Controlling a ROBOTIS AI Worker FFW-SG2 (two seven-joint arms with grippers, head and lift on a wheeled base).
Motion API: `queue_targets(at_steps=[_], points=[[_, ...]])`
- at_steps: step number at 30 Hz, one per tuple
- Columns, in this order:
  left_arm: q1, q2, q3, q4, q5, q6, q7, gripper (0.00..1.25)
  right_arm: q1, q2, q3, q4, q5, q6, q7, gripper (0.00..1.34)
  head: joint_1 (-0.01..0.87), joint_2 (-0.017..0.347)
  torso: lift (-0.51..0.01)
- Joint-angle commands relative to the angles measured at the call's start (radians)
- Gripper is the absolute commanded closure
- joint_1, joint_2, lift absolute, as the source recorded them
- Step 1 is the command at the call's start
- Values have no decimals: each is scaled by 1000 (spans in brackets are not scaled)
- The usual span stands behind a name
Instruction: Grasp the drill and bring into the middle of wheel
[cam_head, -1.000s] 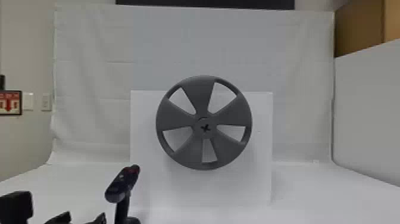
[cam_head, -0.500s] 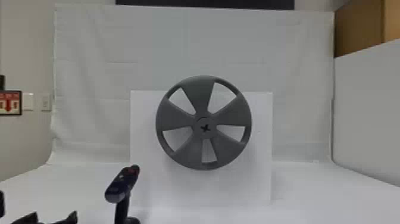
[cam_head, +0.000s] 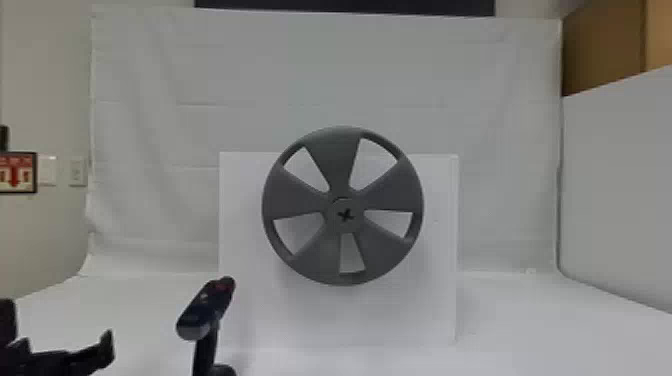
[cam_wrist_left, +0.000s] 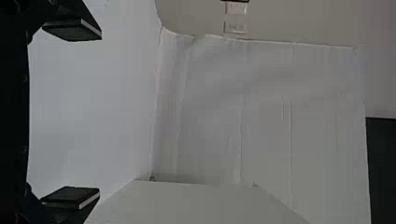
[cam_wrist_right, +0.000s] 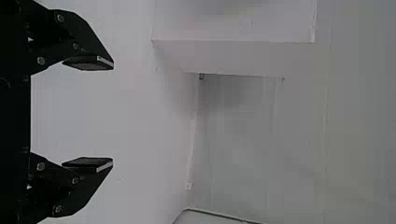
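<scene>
The drill (cam_head: 205, 307) stood upright, right of my spread, empty left gripper (cam_wrist_left: 99, 113) and nearer than the wheel (cam_head: 346, 215); my right gripper (cam_wrist_right: 112, 113) was likewise spread and empty. For a secure grasp, I judged, the left fingers (cam_wrist_left: 72, 30) needed to straddle the handle (cam_head: 204, 352) squarely before closing.

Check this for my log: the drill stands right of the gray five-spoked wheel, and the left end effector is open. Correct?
The side is wrong: the head view shows the drill standing left of the gray five-spoked wheel. The left end effector is indeed open.
</scene>
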Motion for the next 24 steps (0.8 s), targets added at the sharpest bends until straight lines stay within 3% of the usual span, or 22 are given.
queue_targets(at_steps=[1,3,7,13,19,24], points=[[6,6,-8,-6,-5,-42,7,108,4,1,6,2,0,0,0,521,0,0,-406],[6,6,-2,-8,8,-46,8,107,4,1,8,2,-2,0,0,522,0,0,-406],[20,4,28,-11,117,-44,15,108,9,5,5,2,-37,-12,-20,521,0,0,-406],[9,4,44,-52,-26,-44,-153,108,13,15,-34,2,-187,-63,-101,521,0,0,-406],[14,4,57,-64,32,-44,-159,108,30,44,-57,2,-357,-144,-247,521,0,0,-406],[20,1,69,-64,86,-38,-159,108,35,50,-52,2,-377,-158,-275,521,0,0,-406]])
